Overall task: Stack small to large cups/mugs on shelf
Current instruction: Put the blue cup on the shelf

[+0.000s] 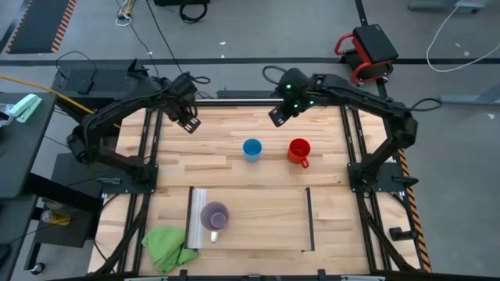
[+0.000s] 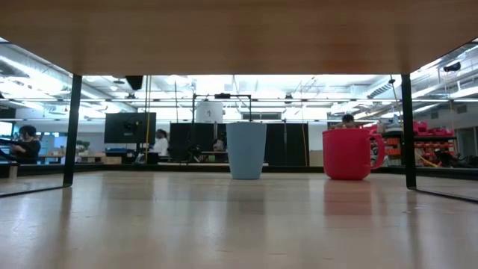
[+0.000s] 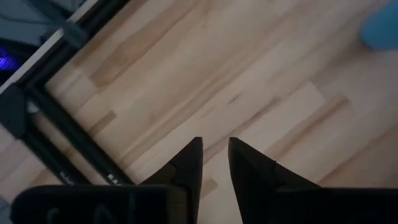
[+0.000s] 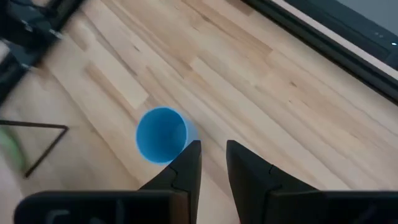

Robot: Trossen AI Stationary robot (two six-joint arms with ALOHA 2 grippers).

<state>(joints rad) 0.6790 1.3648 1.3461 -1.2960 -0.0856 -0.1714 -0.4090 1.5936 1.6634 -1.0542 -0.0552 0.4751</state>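
Both claws hang empty with fingers nearly closed: left claw (image 1: 190,122) at 10 o'clock, right claw (image 1: 278,115) at 12. Blue mug (image 1: 251,149) and red mug (image 1: 299,150) stand mid-worktop; purple mug (image 1: 214,216) sits on the shelf (image 1: 258,222)

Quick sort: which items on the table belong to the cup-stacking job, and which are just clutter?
Job items:
purple mug, on the shelf
blue mug, on the tabletop
red mug, on the tabletop beside the blue one
shelf

Clutter:
green cloth, by the shelf's metal-strip end
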